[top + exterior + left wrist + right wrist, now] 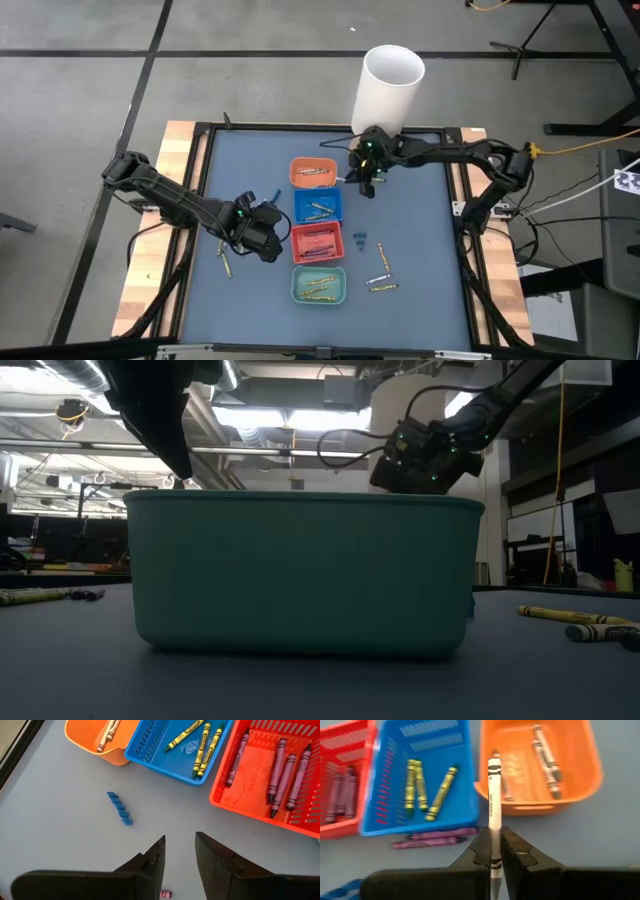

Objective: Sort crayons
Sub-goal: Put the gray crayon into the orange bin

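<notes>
Four small trays stand in a row: orange [313,172], blue [319,206], red [317,241] and teal [319,284]. The orange tray [540,770] holds pale crayons, the blue tray [180,740] yellow ones, the red tray [270,770] purple ones. My right gripper [493,851] hangs just right of the orange tray, shut on a white crayon [494,795]. My left gripper [179,855] hovers open left of the red tray, with nothing between its fingers. Two purple crayons [432,837] lie on the mat beside the blue tray. My right gripper pinches the white crayon's back part [493,837] between its two fingers. The crayon lies along the fingers and sticks out ahead of them. The fingers slant down from the table's right side. The crayon is lifted clear, its front end [494,762] over the orange tray's edge.
A tall white cylinder [390,85] stands at the far edge behind the right gripper. Loose crayons [380,275] lie right of the teal tray, more [225,262] lie near the left arm. Small blue bits [120,808] sit on the mat ahead of my left gripper.
</notes>
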